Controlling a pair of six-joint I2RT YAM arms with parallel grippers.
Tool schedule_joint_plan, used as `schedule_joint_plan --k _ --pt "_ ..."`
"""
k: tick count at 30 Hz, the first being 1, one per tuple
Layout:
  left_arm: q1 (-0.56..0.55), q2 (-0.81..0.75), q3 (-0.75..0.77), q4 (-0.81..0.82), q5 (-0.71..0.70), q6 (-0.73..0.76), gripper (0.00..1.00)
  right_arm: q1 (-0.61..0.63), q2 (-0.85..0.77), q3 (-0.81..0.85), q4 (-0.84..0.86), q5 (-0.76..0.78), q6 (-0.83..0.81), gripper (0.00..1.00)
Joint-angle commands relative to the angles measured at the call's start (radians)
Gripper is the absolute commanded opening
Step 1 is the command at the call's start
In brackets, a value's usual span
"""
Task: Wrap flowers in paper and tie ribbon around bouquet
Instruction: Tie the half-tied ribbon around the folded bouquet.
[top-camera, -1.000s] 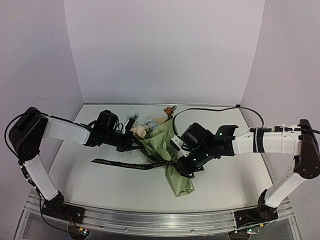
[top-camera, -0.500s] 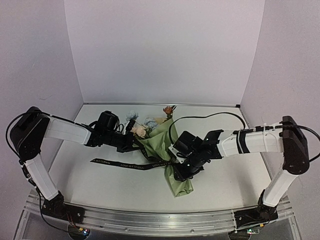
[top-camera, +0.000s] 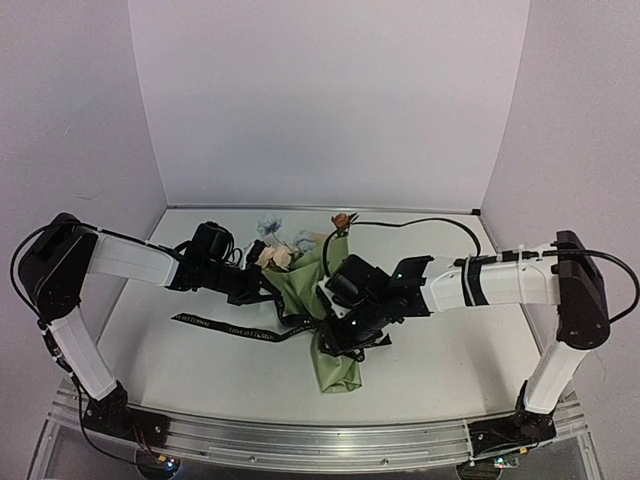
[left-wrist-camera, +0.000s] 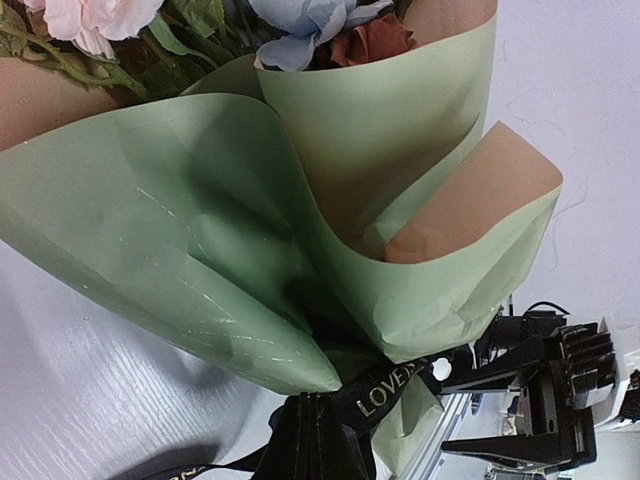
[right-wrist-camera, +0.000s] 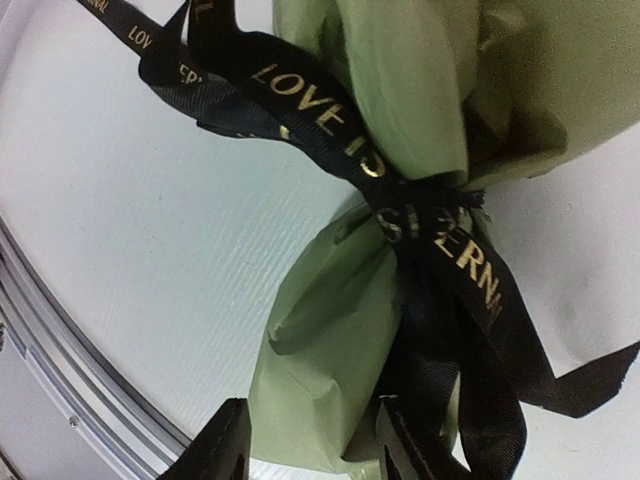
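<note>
1. right hand (top-camera: 342, 330) has eased apart over the last second and now reads as released. in the right wrist view its two fingers (right-wrist-camera: 232, 445) stand either side of the bouquet's narrow tail with a gap, not pinching it. the arm has also swung left toward the other arm and sits low over the bouquet's neck.
2. left hand (top-camera: 258, 288) stays clenched just beside the wide end of the bouquet. its closed fingers show in its own camera, by the ribbon, but can't tell what it pinches, if anything.
3. bouquet (top-camera: 300, 288) lies on the surface (top-camera: 170, 375) between the two hands, wide end away from the arm bases. its narrow end has slid a bit left with the right arm's move. the paper (left-wrist-camera: 200, 230) is rolled into a cone, green outside, tan lining showing at the rim.
4. ribbon (right-wrist-camera: 320, 125) is wound round the neck. its long free end trails left across the surface and has shifted a little left too.
5. flowers (left-wrist-camera: 300, 30) poke out of the wide end, and have stayed nearly in place.
6. knot (right-wrist-camera: 425, 200) sits at the pinch of the paper, with short ends hanging beside the tail.
7. judgement: wrapping looks done and the ribbon is crossed and cinched. the release reads as the end of a pull or a regrasp. can't tell whether the tie is fully locked. if not, it needs one more throw, and the loose cone could shift again while that's done.
</note>
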Motion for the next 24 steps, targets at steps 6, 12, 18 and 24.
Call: schedule_joint_plan --k 6,12,18,24 --pt "0.0 -0.063 -0.011 0.02 0.025 0.011 0.0 -0.002 -0.194 -0.112 -0.171 0.246 0.215 0.52" --pt "0.001 -0.065 -0.022 0.031 0.034 0.006 0.0 0.006 -0.202 -0.162 -0.108 0.315 0.359 0.59" --pt "-0.001 -0.076 -0.031 0.033 0.036 0.005 0.0 0.007 -0.133 -0.138 -0.054 0.302 0.389 0.61" --pt "0.0 -0.075 -0.029 0.028 0.036 0.009 0.0 0.019 -0.101 -0.156 -0.015 0.263 0.425 0.55"
